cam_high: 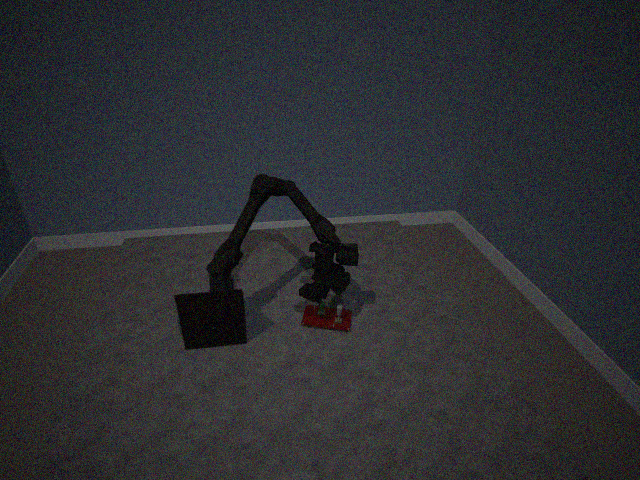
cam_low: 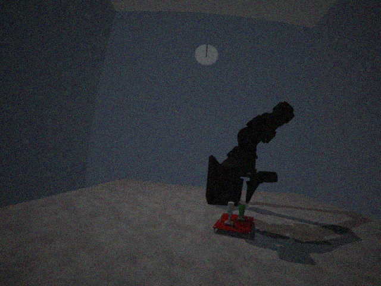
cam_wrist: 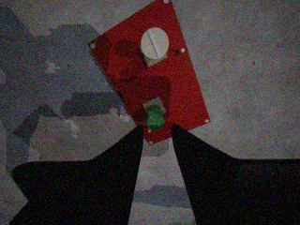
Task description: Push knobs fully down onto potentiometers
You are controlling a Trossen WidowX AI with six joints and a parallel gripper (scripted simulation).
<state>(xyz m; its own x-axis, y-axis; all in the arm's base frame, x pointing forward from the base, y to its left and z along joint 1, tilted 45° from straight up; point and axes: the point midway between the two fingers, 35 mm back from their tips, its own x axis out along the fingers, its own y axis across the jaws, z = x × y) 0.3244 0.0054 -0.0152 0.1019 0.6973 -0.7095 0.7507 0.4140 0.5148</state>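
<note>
The green knob (cam_low: 241,210) (cam_wrist: 156,117) stands on the red board (cam_high: 326,318) (cam_low: 235,225) (cam_wrist: 187,89), low on its potentiometer; the white knob (cam_high: 339,310) (cam_low: 230,208) (cam_wrist: 155,43) rides higher beside it, on the same board. Parted fingers (cam_high: 330,301) (cam_low: 244,203) hold nothing; a sideways brush or off-centre push could snap a potentiometer loose

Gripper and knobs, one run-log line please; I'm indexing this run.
gripper: part-open, empty | green knob: below fingertips | white knob: standing tall
</note>
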